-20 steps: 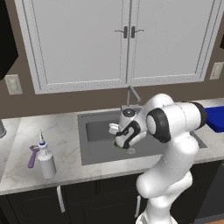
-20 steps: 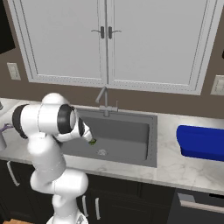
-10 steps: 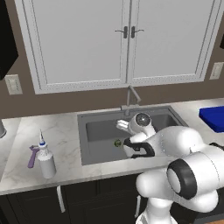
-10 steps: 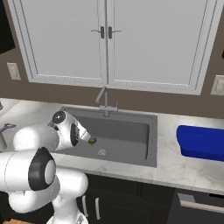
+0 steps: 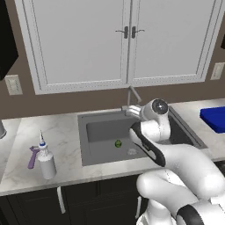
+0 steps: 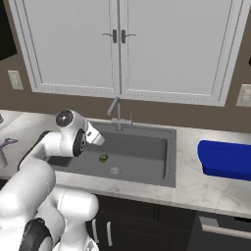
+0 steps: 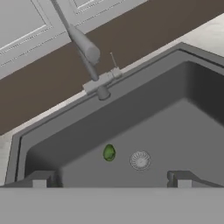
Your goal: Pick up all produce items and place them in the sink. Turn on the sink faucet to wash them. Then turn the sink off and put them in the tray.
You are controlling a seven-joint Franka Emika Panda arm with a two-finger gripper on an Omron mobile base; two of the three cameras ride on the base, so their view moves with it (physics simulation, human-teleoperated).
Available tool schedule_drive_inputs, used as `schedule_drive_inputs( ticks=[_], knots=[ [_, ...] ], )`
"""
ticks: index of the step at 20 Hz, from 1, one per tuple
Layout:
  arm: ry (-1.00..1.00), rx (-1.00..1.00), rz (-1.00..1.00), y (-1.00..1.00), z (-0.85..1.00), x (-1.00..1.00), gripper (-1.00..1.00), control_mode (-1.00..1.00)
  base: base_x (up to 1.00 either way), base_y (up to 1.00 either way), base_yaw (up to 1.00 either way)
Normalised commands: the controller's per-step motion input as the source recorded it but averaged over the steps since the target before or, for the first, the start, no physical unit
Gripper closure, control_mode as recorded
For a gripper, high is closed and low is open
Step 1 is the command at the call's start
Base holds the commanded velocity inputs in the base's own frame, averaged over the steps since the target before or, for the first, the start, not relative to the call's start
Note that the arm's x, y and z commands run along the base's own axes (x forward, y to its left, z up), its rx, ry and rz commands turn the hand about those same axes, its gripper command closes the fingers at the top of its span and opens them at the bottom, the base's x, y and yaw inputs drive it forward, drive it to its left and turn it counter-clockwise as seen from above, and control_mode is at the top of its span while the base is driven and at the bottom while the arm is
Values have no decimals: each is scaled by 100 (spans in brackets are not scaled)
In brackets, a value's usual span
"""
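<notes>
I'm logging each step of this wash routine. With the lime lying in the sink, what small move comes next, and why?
Probably raise the open gripper toward the faucet and its side lever. The lime already lies free on the sink floor beside the drain, no water runs, and the fingers hold nothing.

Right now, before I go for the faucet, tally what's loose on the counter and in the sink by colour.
Green: 1, lime lying in the sink
Blue: 1, tray on the counter
White: 1, blue-capped bottle
Purple: 1, tool beside the bottle
Total: 4
</notes>
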Motion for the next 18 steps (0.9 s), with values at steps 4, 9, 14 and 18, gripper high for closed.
schedule_drive_inputs(
  ticks=[4, 9, 14, 18],
  knots=[
    [-4, 0, 4, -46, 55, -48, -100, -100, 0, 0, 0],
    [-1, 0, 8, -62, 26, -40, -100, -100, 0, 0, 0],
    [0, 2, 13, -73, 6, -16, -100, -100, 0, 0, 0],
    [-4, 3, 16, -65, 2, 0, -100, -100, 0, 0, 0]
  ],
)
